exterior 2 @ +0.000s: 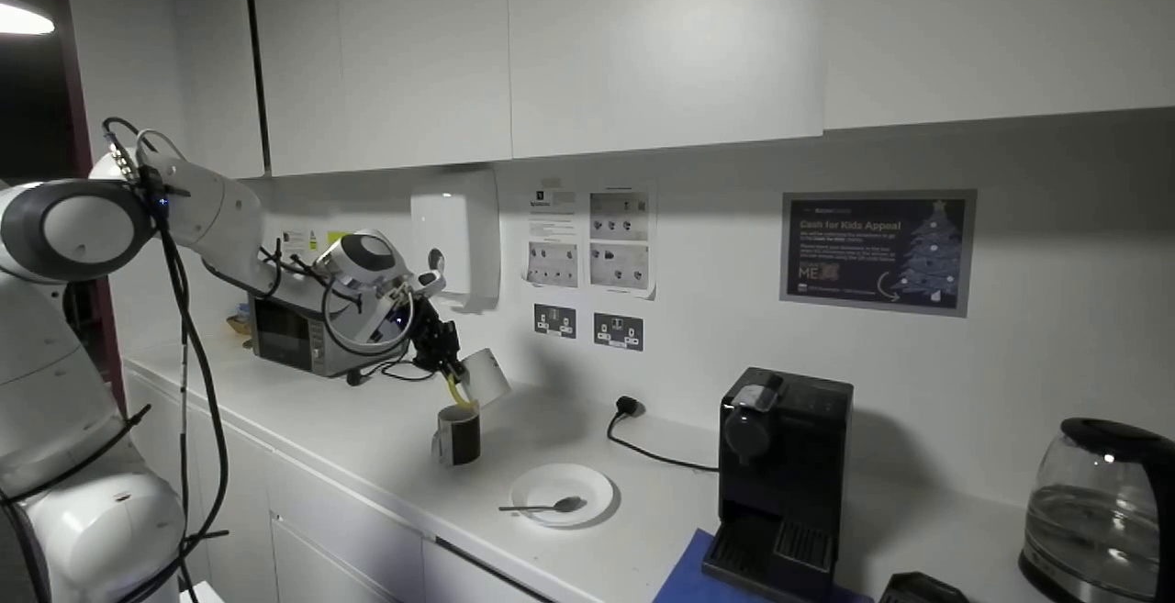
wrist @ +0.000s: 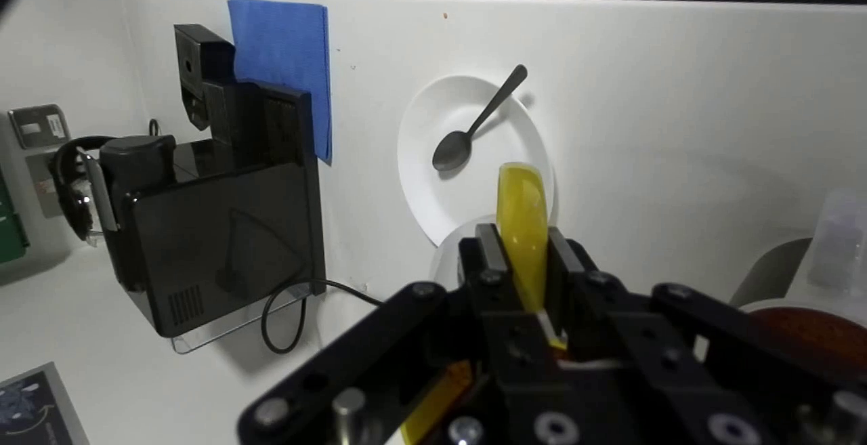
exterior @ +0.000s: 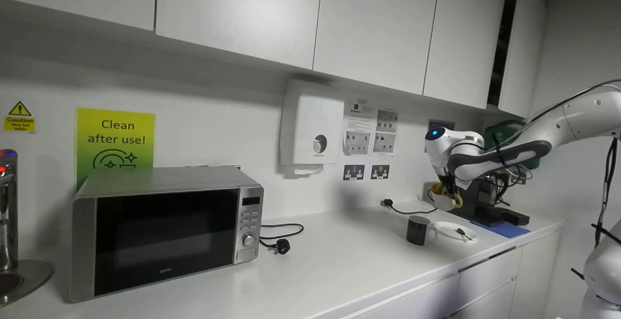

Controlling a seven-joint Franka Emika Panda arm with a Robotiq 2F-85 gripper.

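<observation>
My gripper (wrist: 525, 238) is shut on the yellow handle (wrist: 521, 204) of a white mug with a yellow inside. The mug (exterior 2: 486, 378) is held tilted above the counter; it also shows in an exterior view (exterior: 441, 202), its yellow opening facing up and to the left there. In the wrist view the fingers hide most of it. A dark mug (exterior 2: 465, 438) with a pale handle stands upright on the counter, close below the held mug. In the wrist view its brown inside (wrist: 823, 333) shows at the right edge. A white plate (wrist: 416, 147) with a dark spoon (wrist: 452, 152) lies nearby.
A black coffee machine (exterior 2: 789, 438) stands beyond the plate, by a blue cloth (wrist: 278, 45). A glass kettle (exterior 2: 1088, 520) stands farther along. A microwave (exterior: 165, 231) is at the other end. Wall cupboards (exterior: 373, 27) hang above, with a paper dispenser (exterior: 310, 120) below them.
</observation>
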